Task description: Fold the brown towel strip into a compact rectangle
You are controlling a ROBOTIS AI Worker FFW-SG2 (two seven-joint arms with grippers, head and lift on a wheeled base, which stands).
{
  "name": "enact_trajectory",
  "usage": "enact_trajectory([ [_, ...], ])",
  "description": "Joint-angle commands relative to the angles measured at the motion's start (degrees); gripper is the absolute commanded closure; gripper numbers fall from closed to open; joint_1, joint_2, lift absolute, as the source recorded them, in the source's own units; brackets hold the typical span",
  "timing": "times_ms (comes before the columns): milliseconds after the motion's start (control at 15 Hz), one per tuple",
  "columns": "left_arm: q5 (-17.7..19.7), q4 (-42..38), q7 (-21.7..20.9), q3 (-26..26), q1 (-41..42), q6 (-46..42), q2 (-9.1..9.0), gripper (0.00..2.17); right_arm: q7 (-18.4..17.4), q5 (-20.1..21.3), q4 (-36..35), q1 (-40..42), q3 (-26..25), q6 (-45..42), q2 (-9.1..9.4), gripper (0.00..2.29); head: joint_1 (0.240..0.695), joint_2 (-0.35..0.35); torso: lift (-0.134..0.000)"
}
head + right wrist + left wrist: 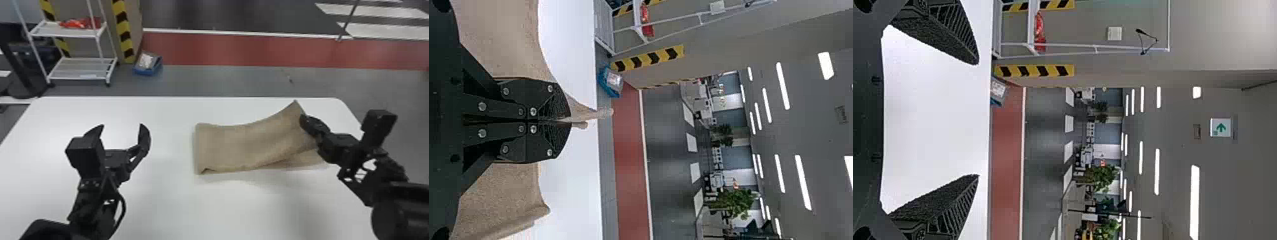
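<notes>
White tabletop (172, 204), brown, softly creased towel strip (242, 143).

- The towel (242, 143) is on the table (207, 198), right of the middle; at its right end one layer is above another.
- The right gripper (303, 118) is at the towel's right end, cloth between its fingers.
- The left gripper (122, 125) is above the table's left part, well apart from the towel.
- Behind the table, to the left, a rack (68, 32) stands on the floor (223, 81).
- A box (146, 71) sits just right of the rack.
</notes>
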Motion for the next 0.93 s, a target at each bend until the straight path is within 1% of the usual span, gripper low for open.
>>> enact_trajectory([
  [0, 0.00, 0.00, -0.03, -0.06, -0.08, 0.29, 0.00, 0.07, 0.29, -1.17, -1.54, -0.21, -2.70, 0.33, -0.65, 1.48, 0.695, -0.100, -0.123],
  [133, 0.00, -0.18, 0.06, -0.24, -0.08, 0.29, 0.18, 0.07, 1.44, 0.50, 2.86, -1.79, -2.26, -0.02, -1.79, 1.48, 0.695, -0.117, -0.123],
  [333, -0.09, 0.26, -0.03, -0.32, -0.26, 0.11, 0.09, 0.07, 1.96, 2.26, 10.77, -3.46, -1.21, -2.84, -1.79, 1.48, 0.695, -0.136, -0.123],
  [400, -0.35, 0.35, -0.03, -0.32, -0.35, 0.29, 0.00, 0.07, 1.70, 2.87, 12.44, -3.99, -1.21, -2.31, -1.44, 1.29, 0.695, -0.139, -0.123],
  [467, -0.44, 0.52, -0.03, -0.32, -0.52, 0.11, 0.00, 0.07, 0.91, 3.31, 13.84, -3.90, -1.03, -4.42, -1.17, 0.57, 0.695, -0.141, -0.123],
  [533, -0.44, 0.79, -0.03, -0.41, -0.70, 0.11, 0.00, 0.07, 0.21, 3.49, 14.99, -3.55, -1.38, -7.76, -1.17, 0.00, 0.695, -0.143, -0.123],
  [667, -0.44, 1.05, -0.21, -0.59, -1.05, 0.11, 0.00, 0.07, -1.29, 1.82, 14.99, -2.32, -4.02, -11.10, -1.09, 0.00, 0.695, -0.155, -0.123],
  [800, -0.44, 1.93, -0.47, -1.38, -2.02, 0.11, -0.09, 0.07, -5.07, 0.41, 12.88, -0.56, -5.51, -13.03, -1.00, 0.05, 0.695, -0.173, -0.123],
  [867, -0.53, 2.19, -0.38, -2.61, -2.54, -0.07, -0.09, 0.07, -5.60, -0.29, 12.00, 0.32, -6.57, -14.44, -0.73, 0.05, 0.695, -0.203, -0.123],
])
